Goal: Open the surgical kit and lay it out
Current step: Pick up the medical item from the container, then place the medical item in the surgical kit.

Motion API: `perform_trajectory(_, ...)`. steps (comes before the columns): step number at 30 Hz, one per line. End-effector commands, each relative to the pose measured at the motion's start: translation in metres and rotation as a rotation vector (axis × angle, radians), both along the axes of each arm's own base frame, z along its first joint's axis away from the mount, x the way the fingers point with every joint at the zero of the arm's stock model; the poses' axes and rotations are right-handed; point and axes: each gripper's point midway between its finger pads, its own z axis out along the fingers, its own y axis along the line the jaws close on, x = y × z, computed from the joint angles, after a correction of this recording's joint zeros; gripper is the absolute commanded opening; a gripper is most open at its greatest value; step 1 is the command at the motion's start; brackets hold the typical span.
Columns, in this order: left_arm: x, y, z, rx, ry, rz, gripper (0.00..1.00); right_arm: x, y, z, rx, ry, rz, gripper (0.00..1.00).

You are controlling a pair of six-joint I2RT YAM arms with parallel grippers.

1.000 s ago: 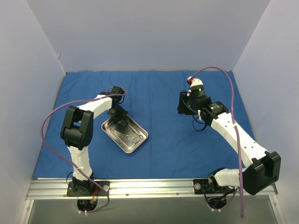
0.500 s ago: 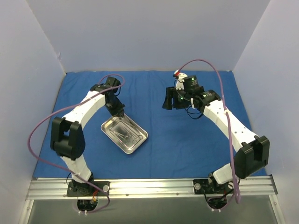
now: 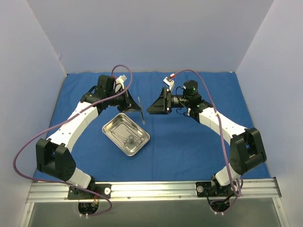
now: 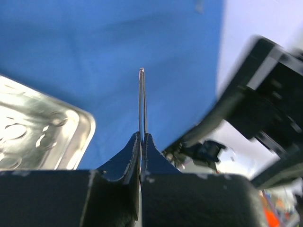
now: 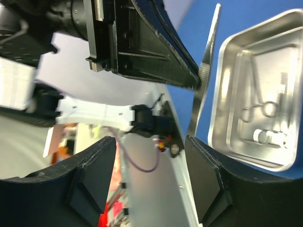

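My left gripper (image 4: 141, 138) clamps a thin flat steel instrument (image 4: 141, 94) above the desk's middle, near the shiny rectangular steel tray (image 3: 126, 134); my right gripper (image 5: 150, 177) gapes, facing it. A handover, I judge: right must close on the free end.

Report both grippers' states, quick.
Left gripper: shut on a thin metal instrument.
Right gripper: open, holding nothing.

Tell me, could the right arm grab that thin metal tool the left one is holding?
Probably yes. The right gripper is open and faces the instrument, which the left gripper pinches near its middle, leaving both ends free. Nothing appears to lie between them.
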Motion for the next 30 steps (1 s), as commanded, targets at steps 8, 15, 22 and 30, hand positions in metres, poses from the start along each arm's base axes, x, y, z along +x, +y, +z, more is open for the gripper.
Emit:
perform_trajectory(8,-0.027,-0.035,0.076,-0.341,-0.225,-0.263,0.02,-0.018,0.004,0.038,0.131,-0.05,0.126,0.52)
perform_trajectory(15,-0.036,-0.036,0.081,-0.375,-0.218,-0.29,0.02,-0.013,-0.003,0.01,-0.006,-0.066,0.11,0.5)
perform_trajectory(22,-0.039,-0.036,0.086,-0.396,-0.221,-0.288,0.02,-0.013,-0.004,0.0,-0.038,-0.066,0.112,0.48)
perform_trajectory(30,-0.033,-0.041,0.086,-0.43,-0.212,-0.296,0.02,-0.012,0.006,0.019,0.035,-0.068,0.126,0.45)
